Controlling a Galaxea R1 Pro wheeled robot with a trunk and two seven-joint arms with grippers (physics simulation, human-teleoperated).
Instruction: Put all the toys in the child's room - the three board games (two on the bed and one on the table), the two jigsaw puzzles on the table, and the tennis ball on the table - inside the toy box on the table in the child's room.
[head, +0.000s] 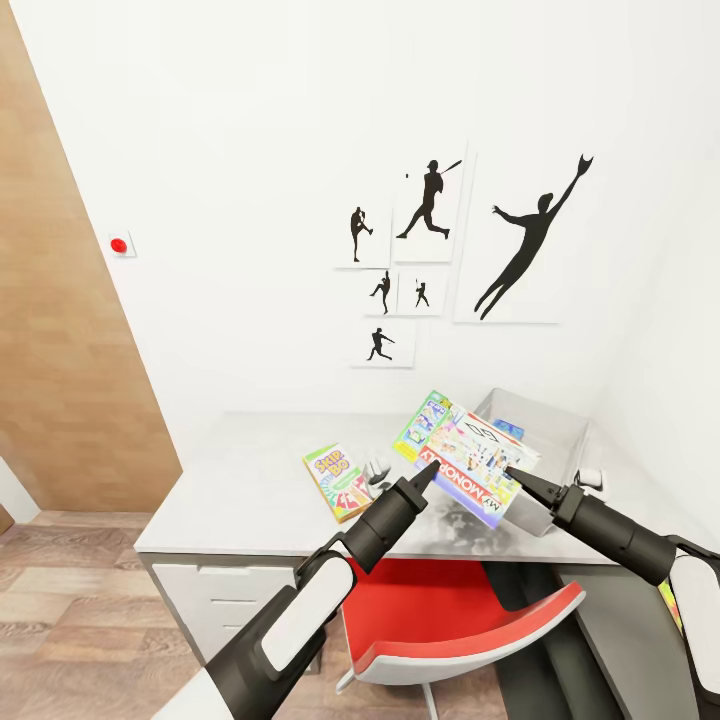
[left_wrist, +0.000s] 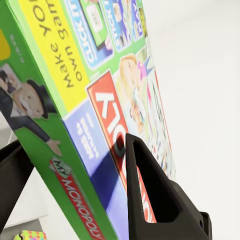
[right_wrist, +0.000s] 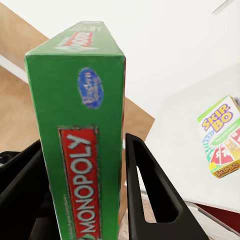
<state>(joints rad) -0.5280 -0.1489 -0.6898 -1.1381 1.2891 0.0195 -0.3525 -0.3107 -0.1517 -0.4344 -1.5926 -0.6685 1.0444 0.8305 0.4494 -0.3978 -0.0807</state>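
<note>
Head view: Monopoly box (head: 468, 462) (tilted) between both fingers.

A red chair (head: 455, 620) sits at lower centre; black silhouette prints (head: 430, 200) hang mid-frame; a red button (head: 119, 244) at left.

Monopoly box (head: 468, 462): white face, red band, green edges; was tilted above the table (head: 250, 490), gripped at both ends, partly over the toy box (head: 540, 425).
Skip-Bo box (head: 338, 481): green-yellow-red, lay flat on the table, left of the Monopoly box.
Toy box: pale grey, open, at the table's back right, something blue inside.
</note>
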